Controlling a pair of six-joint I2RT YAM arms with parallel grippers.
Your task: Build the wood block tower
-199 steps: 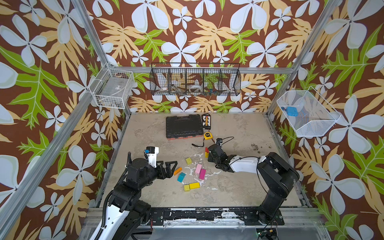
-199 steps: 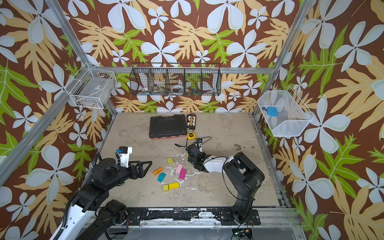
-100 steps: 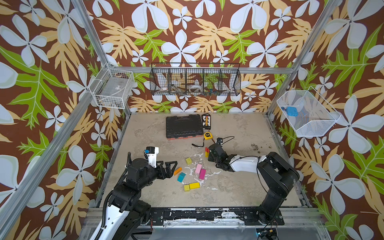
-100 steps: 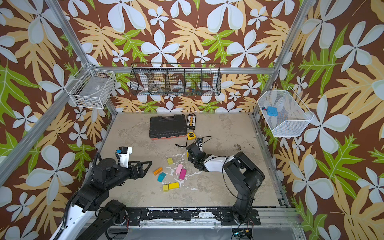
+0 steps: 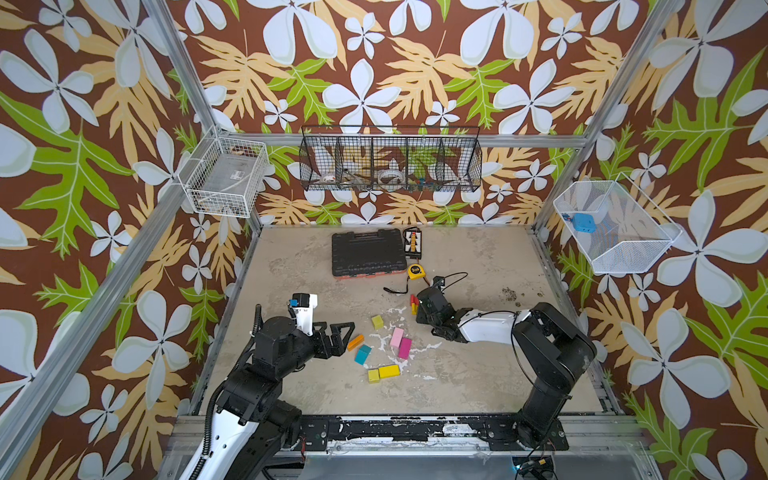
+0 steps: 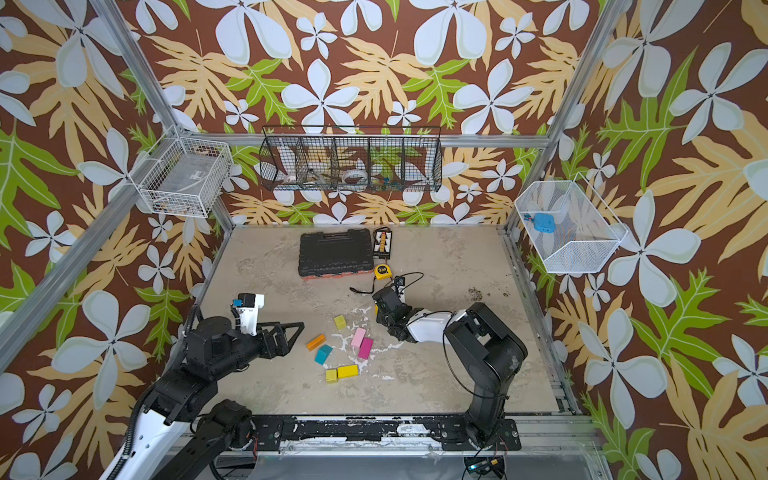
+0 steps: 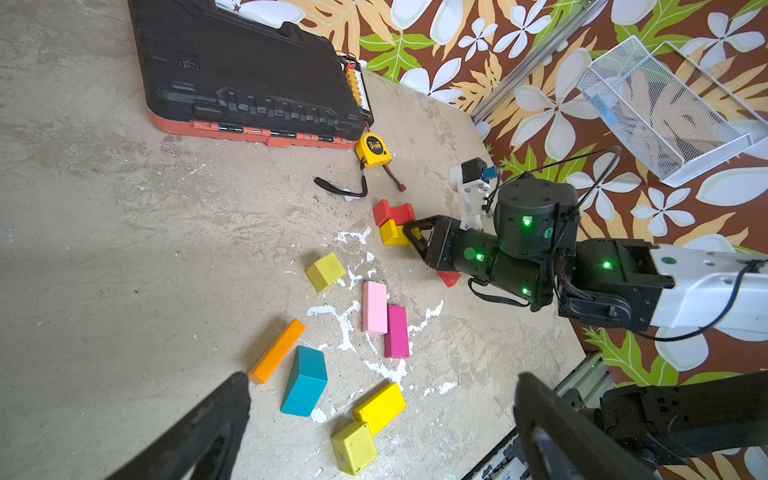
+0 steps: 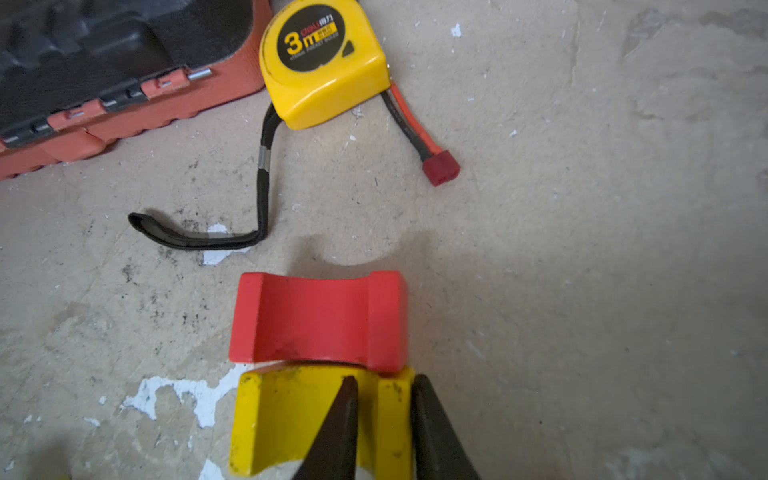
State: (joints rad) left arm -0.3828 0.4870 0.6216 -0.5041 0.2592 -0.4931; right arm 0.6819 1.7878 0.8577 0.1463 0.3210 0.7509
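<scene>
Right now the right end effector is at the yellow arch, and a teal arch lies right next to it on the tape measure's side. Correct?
Not quite: the right wrist view shows a red arch, not a teal one. The rest holds: the right end effector is at the yellow arch, and the red arch lies next to it on the tape measure's side.

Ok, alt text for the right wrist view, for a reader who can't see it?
The right end effector sits with dark tips slightly parted astride one leg of a yellow arch block, a red arch block lying against it. Beyond, on the worn table, lie a yellow tape measure and a black tool case.
</scene>
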